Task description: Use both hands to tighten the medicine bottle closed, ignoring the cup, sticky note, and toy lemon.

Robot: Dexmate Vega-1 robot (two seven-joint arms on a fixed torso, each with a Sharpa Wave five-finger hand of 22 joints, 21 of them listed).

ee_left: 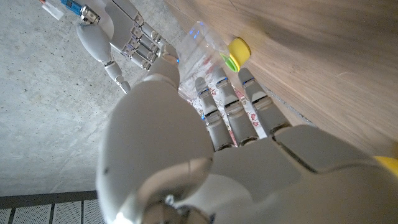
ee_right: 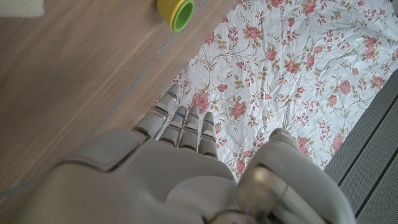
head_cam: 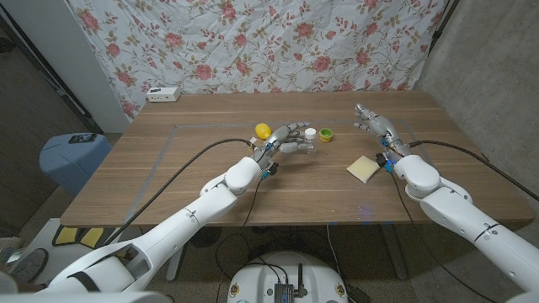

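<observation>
My left hand (head_cam: 285, 140) sits near the middle of the wooden table (head_cam: 185, 160), fingers (ee_left: 225, 111) wrapped around the medicine bottle (head_cam: 309, 139). The bottle is clear-bodied with a white cap and stands just beyond my fingertips' curl, between the toy lemon (head_cam: 263, 130) and the cup (head_cam: 326, 134). In my left wrist view the bottle's transparent body (ee_left: 205, 46) shows past my fingers, thumb on one side and the rest on the other, so I count it as grasped. The lemon lies just beside the back of my left hand; from the head view I cannot tell whether they touch. The cup is small, yellow outside and green inside, standing upright with its mouth showing in the right wrist view (ee_right: 176, 13), near the bottle but apart from it. The pale yellow sticky note (head_cam: 363, 168) lies flat toward my right side, nearer the table's front edge. My right hand (head_cam: 375, 126) hangs over the right part of the table, well apart from the bottle, fingers (ee_right: 186, 127) extended and loose, holding nothing. A floral cloth (head_cam: 253, 42) hangs behind the table, and a white box (head_cam: 163, 94) sits at the far left edge.
</observation>
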